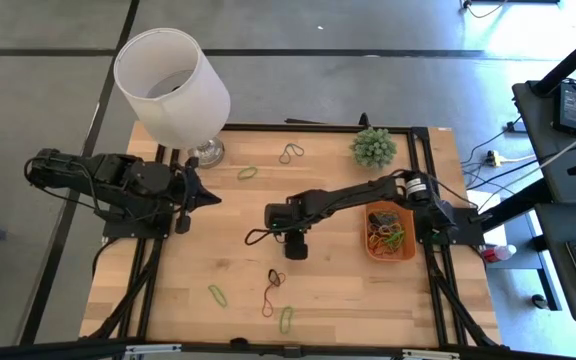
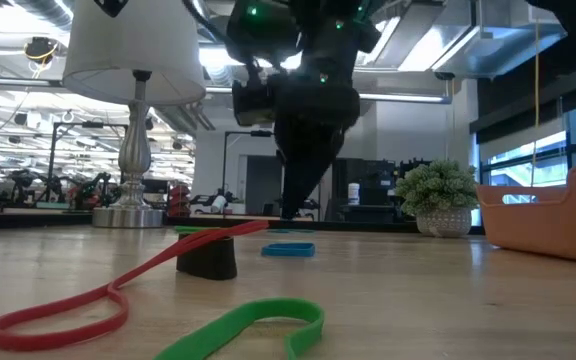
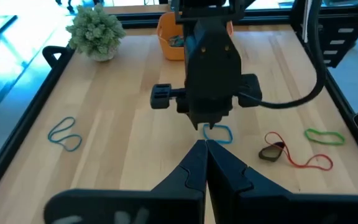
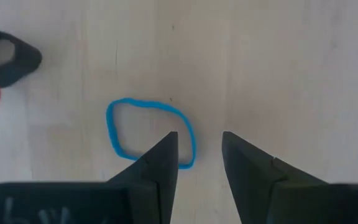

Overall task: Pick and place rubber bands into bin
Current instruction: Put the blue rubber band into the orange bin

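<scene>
No readable text, label, brand, number or sign is found in any view. Faint pale marks are seen on the dark body of each wrist mount at the bottom of the two wrist views, but they are too blurred to be read. Nothing is printed on the table [image 1: 218,250], the bin [image 1: 372,246], the white lampshade [image 1: 171,82] or the plant pot [image 2: 444,224], and the room behind the table is too indistinct for any sign to be made out.

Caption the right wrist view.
Open right gripper poised over a blue rubber band on the wooden table.
</scene>
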You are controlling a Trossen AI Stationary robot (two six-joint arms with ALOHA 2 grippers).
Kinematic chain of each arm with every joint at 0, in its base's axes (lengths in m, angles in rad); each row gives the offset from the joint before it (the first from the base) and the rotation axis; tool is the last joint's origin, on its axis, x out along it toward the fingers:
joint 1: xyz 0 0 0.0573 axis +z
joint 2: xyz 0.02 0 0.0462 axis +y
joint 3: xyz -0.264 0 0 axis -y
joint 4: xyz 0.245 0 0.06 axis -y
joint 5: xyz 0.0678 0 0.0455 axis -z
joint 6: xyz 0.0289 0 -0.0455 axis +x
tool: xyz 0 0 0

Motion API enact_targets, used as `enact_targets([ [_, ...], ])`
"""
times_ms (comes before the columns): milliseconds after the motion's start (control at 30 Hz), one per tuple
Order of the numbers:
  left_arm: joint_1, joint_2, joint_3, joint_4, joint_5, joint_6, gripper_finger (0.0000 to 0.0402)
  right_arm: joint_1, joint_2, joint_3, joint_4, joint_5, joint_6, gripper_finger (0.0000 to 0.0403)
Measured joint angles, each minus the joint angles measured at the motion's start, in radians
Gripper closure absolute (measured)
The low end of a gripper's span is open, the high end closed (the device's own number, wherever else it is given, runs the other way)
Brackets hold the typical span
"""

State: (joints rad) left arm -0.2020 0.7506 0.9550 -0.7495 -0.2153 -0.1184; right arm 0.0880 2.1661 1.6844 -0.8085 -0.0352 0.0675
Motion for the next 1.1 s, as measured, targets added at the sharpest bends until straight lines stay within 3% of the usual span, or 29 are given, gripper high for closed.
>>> enact_targets([
  [400,0.000,0.000,0.000,-0.042,-0.001,0.001,0.0400,0.001,0.070,-0.004,-0.017,-0.027,-0.001,0.0278],
  [500,0.000,0.000,0.000,-0.042,-0.001,0.020,0.0398,0.006,0.090,-0.001,-0.032,-0.018,0.028,0.0308],
  [600,0.000,0.000,0.000,-0.042,-0.002,0.027,0.0400,0.005,0.094,-0.001,-0.045,-0.011,0.088,0.0372],
  [667,0.000,0.000,0.000,-0.042,-0.003,0.027,0.0400,0.004,0.078,-0.002,-0.048,-0.016,0.121,0.0391],
  [1100,0.000,0.015,0.000,-0.095,-0.003,0.026,0.0399,0.008,-0.179,-0.010,-0.155,-0.025,0.226,0.0401],
])
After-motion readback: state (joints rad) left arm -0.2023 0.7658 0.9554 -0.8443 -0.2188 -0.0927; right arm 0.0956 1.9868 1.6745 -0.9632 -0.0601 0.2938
